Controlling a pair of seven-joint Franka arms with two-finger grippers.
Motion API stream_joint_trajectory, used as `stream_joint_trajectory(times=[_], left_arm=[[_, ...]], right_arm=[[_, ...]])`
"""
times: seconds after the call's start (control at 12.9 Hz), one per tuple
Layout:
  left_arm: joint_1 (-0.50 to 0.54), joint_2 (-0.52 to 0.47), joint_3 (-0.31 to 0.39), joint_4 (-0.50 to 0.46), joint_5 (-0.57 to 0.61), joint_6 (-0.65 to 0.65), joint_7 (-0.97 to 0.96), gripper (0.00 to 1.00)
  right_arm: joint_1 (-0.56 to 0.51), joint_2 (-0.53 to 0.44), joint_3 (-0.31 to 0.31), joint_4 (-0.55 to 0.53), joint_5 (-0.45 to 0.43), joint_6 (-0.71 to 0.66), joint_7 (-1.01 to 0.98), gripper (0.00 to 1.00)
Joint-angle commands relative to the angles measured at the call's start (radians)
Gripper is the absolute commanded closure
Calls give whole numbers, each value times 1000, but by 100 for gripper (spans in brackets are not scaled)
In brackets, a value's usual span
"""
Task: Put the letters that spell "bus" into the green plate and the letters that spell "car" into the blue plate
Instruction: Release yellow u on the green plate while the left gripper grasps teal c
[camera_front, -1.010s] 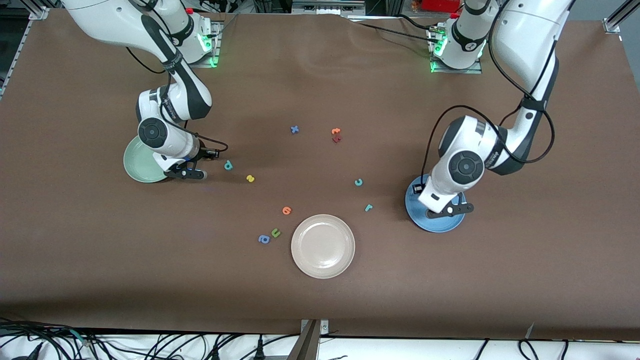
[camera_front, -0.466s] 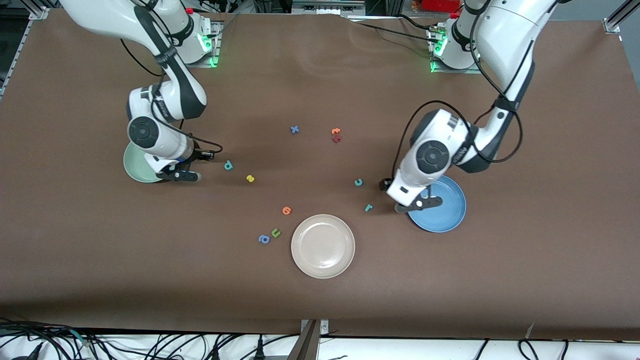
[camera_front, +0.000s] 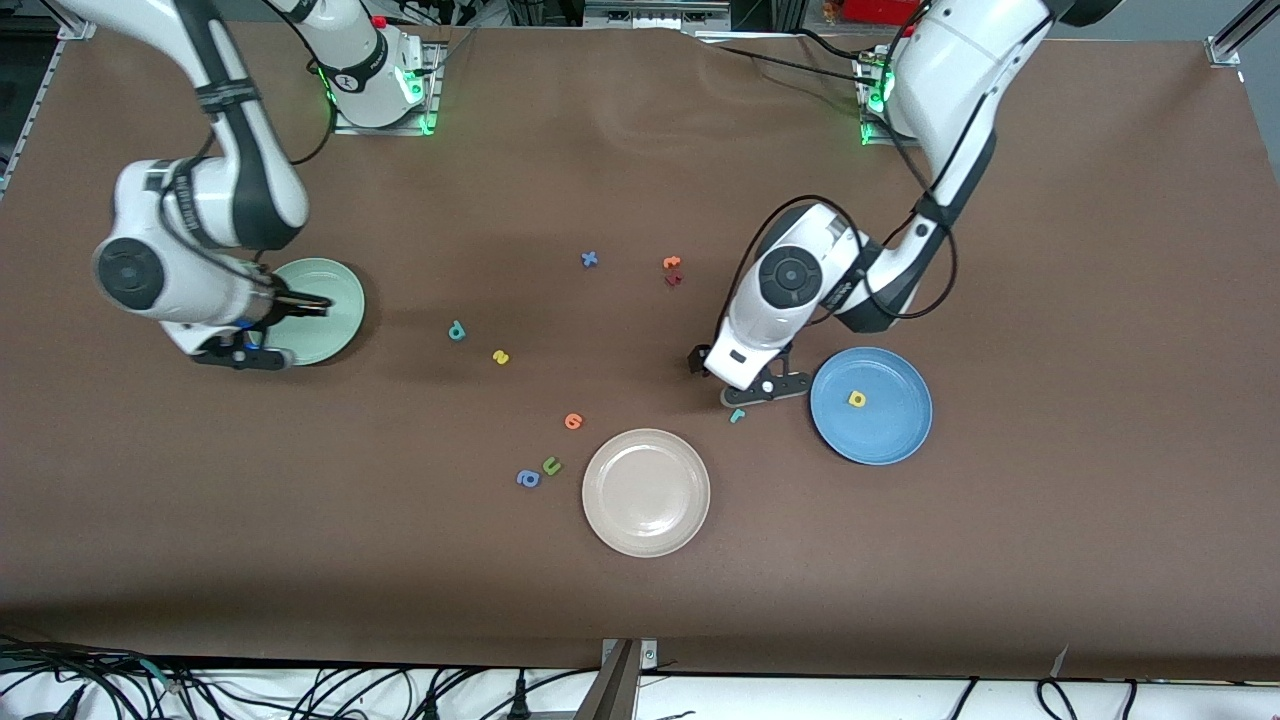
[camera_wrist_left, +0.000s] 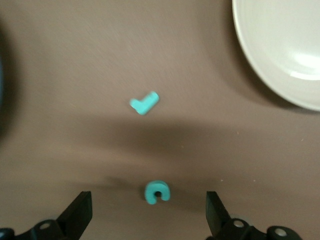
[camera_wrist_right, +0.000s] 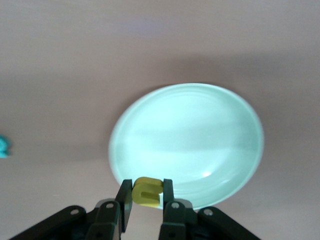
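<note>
On the brown table (camera_front: 640, 620), right fingers (camera_wrist_right: 125, 200) pinch yellow u (camera_wrist_right: 147, 191).

Brown table (camera_front: 1050, 560), green plate (camera_front: 335, 318), beige plate (camera_front: 646, 492), blue plate (camera_front: 885, 425), scattered foam letters: teal b (camera_front: 457, 330), yellow s (camera_front: 501, 356), teal c (camera_wrist_left: 157, 191), teal r (camera_front: 737, 415), blue x (camera_front: 590, 259), green u (camera_front: 551, 465), blue a (camera_front: 528, 479).

Yellow a (camera_front: 857, 399) in blue plate (camera_front: 893, 440)

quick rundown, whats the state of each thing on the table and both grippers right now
left gripper: open, over the teal c
right gripper: shut on the yellow u, at the green plate's rim
yellow u: held, off the table
green plate: no letters in it
blue plate: holds the yellow a
yellow a: lying in the blue plate
teal c: loose on the table
teal r: loose on the table
beige plate: nothing in it
</note>
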Motion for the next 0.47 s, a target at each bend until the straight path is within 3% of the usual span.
stream_joint_trajectory(times=[0.0, 0.08, 0.16, 0.23, 0.31, 0.39], left_arm=[[-24, 47, 3, 18, 27, 15, -36, 0], [-22, 47, 4, 16, 29, 15, -36, 3], [-22, 48, 4, 16, 30, 15, -24, 17], [-22, 48, 6, 16, 30, 14, -22, 40], [-22, 48, 6, 16, 30, 15, -22, 50], [-22, 50, 7, 16, 30, 15, -20, 53]], right_arm=[[1, 62, -42, -11, -9, 51, -78, 88], [-6, 88, -54, -15, -9, 80, -102, 88], [-8, 119, -71, -17, -9, 107, -136, 88], [-8, 140, -86, -19, -7, 132, -164, 88], [-8, 154, -88, -29, -7, 150, -165, 88], [-9, 156, -88, -46, -6, 173, -165, 86]])
